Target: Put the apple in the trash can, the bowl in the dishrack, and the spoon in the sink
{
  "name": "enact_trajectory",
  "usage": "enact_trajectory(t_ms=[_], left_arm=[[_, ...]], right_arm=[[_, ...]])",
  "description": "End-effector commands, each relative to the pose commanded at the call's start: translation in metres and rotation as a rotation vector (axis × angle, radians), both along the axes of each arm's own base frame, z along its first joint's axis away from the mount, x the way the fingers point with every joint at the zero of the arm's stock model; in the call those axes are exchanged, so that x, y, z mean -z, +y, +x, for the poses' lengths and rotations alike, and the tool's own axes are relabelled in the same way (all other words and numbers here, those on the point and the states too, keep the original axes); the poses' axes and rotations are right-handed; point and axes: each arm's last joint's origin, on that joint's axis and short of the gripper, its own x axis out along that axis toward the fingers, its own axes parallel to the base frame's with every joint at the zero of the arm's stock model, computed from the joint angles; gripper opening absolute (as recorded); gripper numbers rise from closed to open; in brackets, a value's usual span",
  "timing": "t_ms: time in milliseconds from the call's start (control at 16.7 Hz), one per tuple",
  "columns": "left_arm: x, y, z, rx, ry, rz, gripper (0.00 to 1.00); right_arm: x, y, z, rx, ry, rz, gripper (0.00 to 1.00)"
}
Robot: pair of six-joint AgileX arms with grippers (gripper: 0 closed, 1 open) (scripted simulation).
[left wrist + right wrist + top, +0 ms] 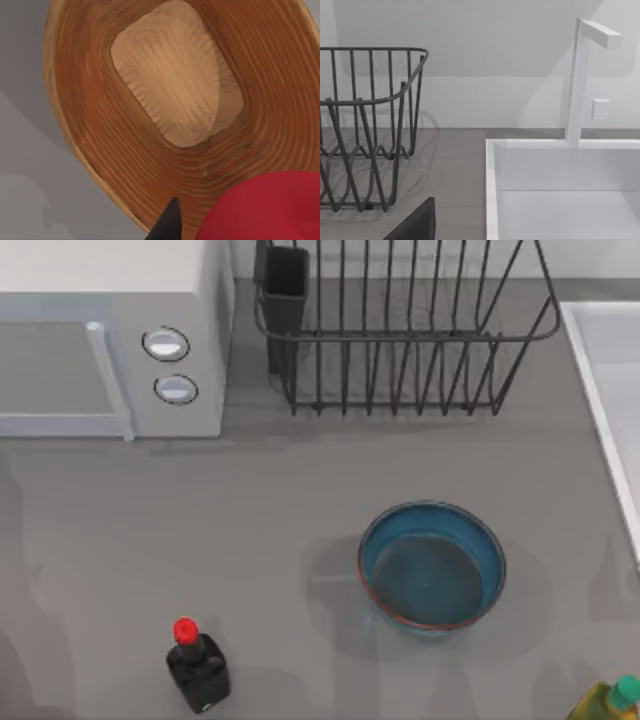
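Hovering above a woven brown basket (165,100), my left end effector (200,225) grips the apple (265,205); the bowl (432,566) sits on the desk (250,540).

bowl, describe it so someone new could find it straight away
Start at the dark wire dishrack at the table's far edge and come toward the near edge. The bowl sits alone there on the grey table: wide, round, blue, thin reddish-brown rim, far bigger than the red-capped dark bottle.

Bowl (432,566) before dishrack (400,330)
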Motion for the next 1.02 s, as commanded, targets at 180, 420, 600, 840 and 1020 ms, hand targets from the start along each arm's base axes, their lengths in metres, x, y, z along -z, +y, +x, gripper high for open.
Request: enact_trajectory(t_ms=[180,420,600,840,1020], left_arm=[[0.000,-0.001,0.001,0.005,0.002,-0.003,0.00],[0.019,0.002,0.003,0.006,0.006,-0.004,0.00],[0.049,0.007,0.005,-0.001,-0.010,0.003,0.00],[0.069,0.009,0.003,0.000,0.000,0.000,0.00],[0.069,0.009,0.003,0.000,0.000,0.000,0.00]], right_arm=[[0.000,0.000,0.000,0.000,0.000,0.000,1.00],[0.000,0.000,0.000,0.000,0.000,0.000,1.00],[0.000,0.000,0.000,0.000,0.000,0.000,1.00],[0.000,0.000,0.000,0.000,0.000,0.000,1.00],[0.000,0.000,0.000,0.000,0.000,0.000,1.00]])
